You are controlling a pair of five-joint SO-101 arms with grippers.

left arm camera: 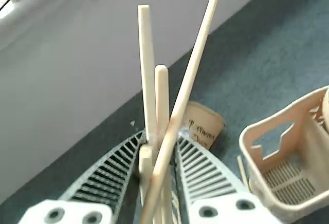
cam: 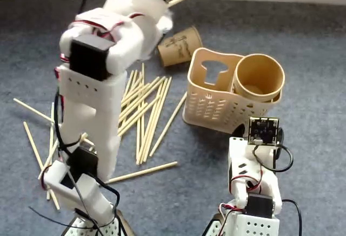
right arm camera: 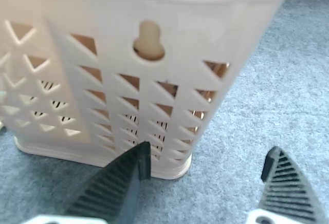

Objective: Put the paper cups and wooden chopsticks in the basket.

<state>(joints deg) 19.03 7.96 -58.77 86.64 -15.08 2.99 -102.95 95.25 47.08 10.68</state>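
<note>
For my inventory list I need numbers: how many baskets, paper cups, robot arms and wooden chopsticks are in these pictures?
Basket: 1
Paper cups: 2, one lying on its side, one inside the basket
Robot arms: 2, the other facing the basket
Wooden chopsticks: too overlapped to count
Total without chopsticks: 5
</note>
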